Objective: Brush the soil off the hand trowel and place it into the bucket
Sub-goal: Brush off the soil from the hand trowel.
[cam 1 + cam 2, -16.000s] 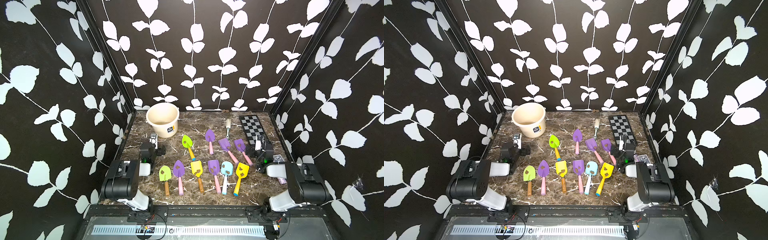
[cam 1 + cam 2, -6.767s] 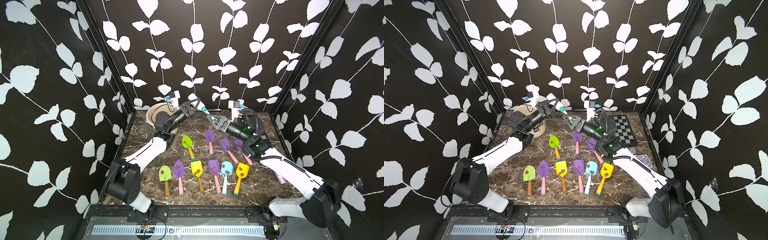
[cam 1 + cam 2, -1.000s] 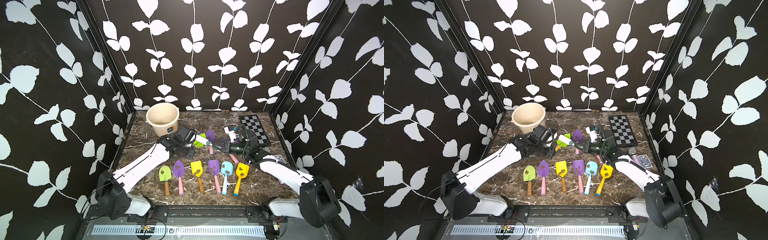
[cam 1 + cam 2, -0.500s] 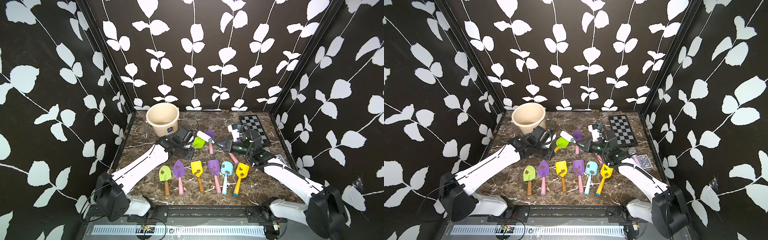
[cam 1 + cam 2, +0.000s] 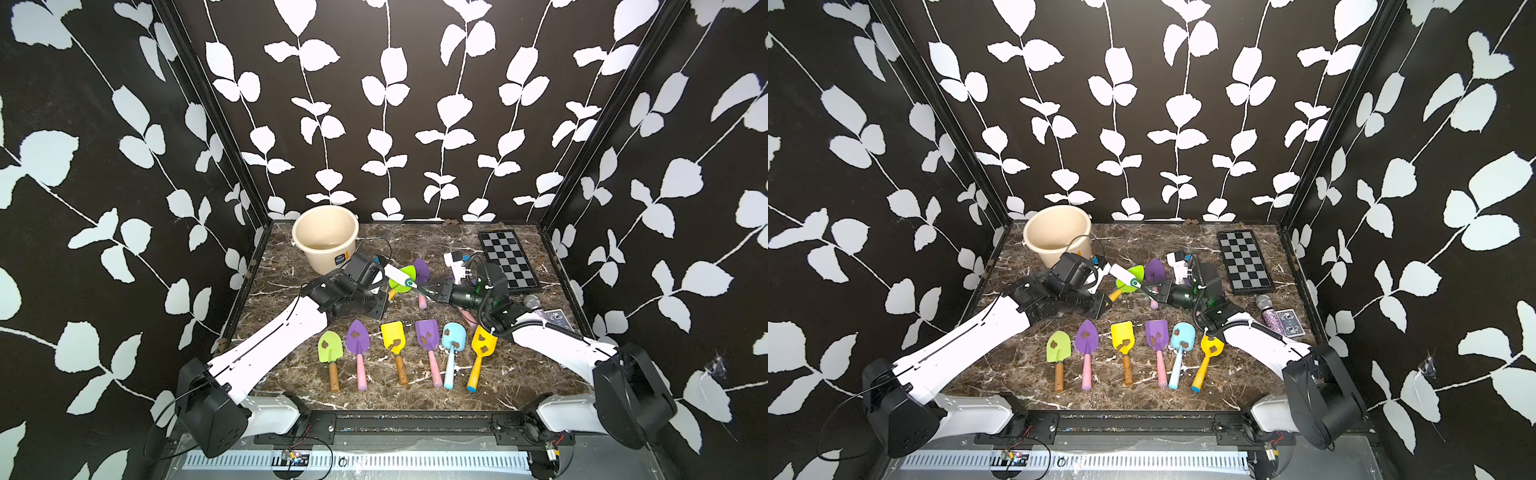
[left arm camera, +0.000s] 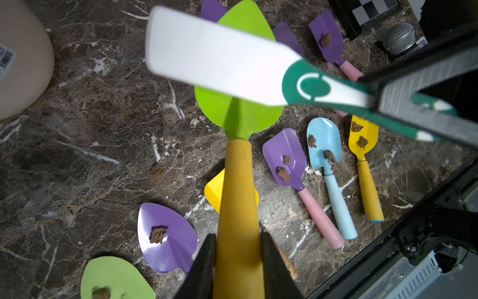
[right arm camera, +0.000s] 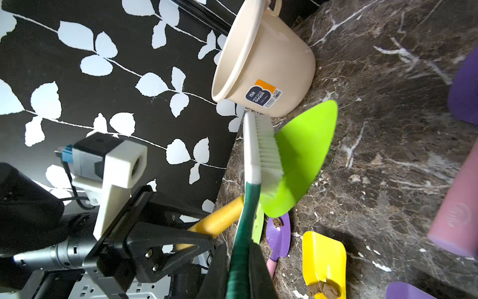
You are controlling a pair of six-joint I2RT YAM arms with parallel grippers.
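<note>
A checkered board [image 5: 508, 259] lies near a glittery microphone [image 5: 1266, 309], itself just beside a card deck [image 5: 1291, 328].

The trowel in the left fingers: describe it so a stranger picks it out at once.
Find the cream bucket at the far left corner of the marble table. Just in front, the left fingers hold a trowel in the air, a white brush against its blade. Unlike the other trowels, it is lifted and pairs a lime-green blade with a yellow handle.

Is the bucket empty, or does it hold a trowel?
Empty of trowels: both top views show the bucket bare and cream inside. The lime-green trowel is outside, in the left end effector.
</note>
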